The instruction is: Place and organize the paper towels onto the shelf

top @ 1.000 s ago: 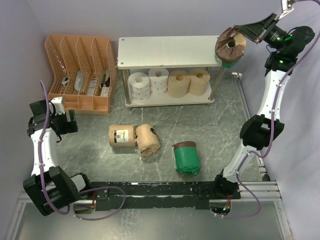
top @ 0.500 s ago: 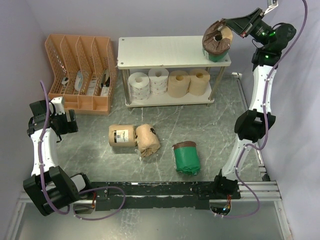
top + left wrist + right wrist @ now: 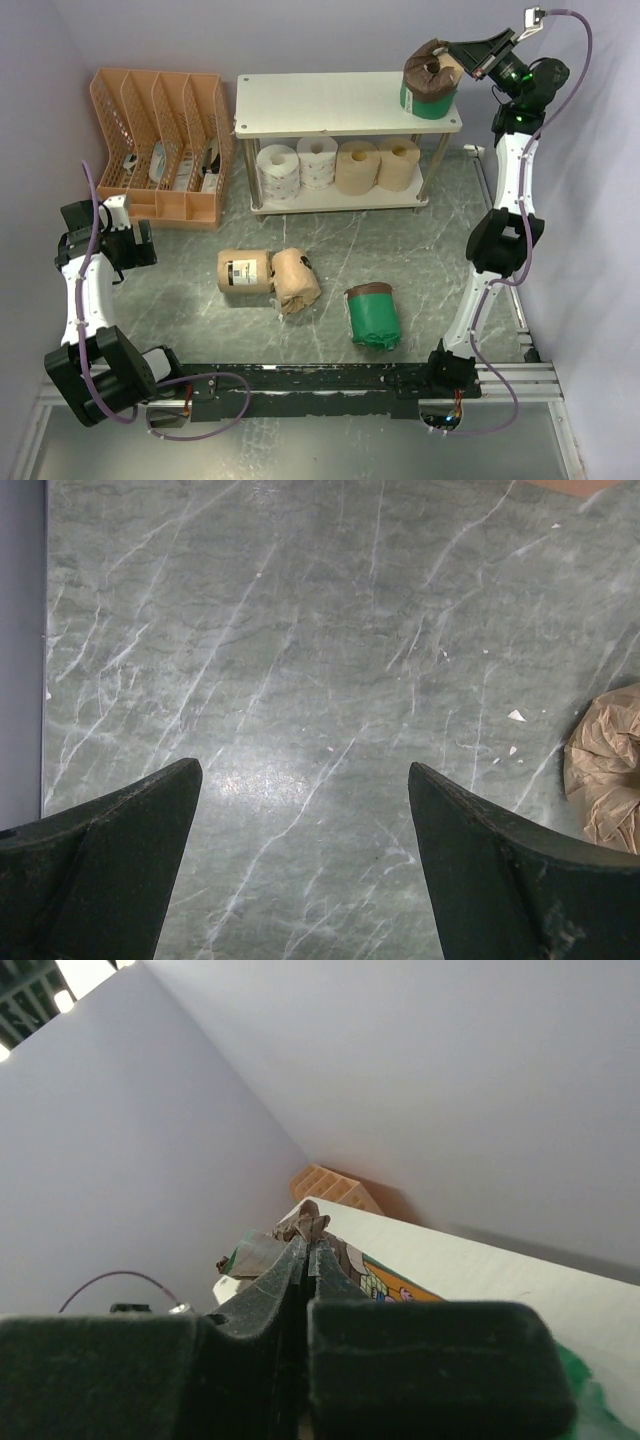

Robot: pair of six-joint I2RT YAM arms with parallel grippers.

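The right gripper (image 3: 458,58) is pinching the brown twisted end of a green-wrapped roll (image 3: 430,88) at the right end of the shelf's (image 3: 320,105) top board. On its lower board four rolls (image 3: 357,166) are sitting; two tan-wrapped rolls (image 3: 245,270) and another green roll (image 3: 372,318) are lying in front of the shelf. Roughly half done, I'd say. The left gripper (image 3: 305,800) is hanging spread, holding nothing. I can't tell whether the held roll is touching the board.

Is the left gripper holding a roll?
No, the left gripper is open, with only tabletop between its fingers.
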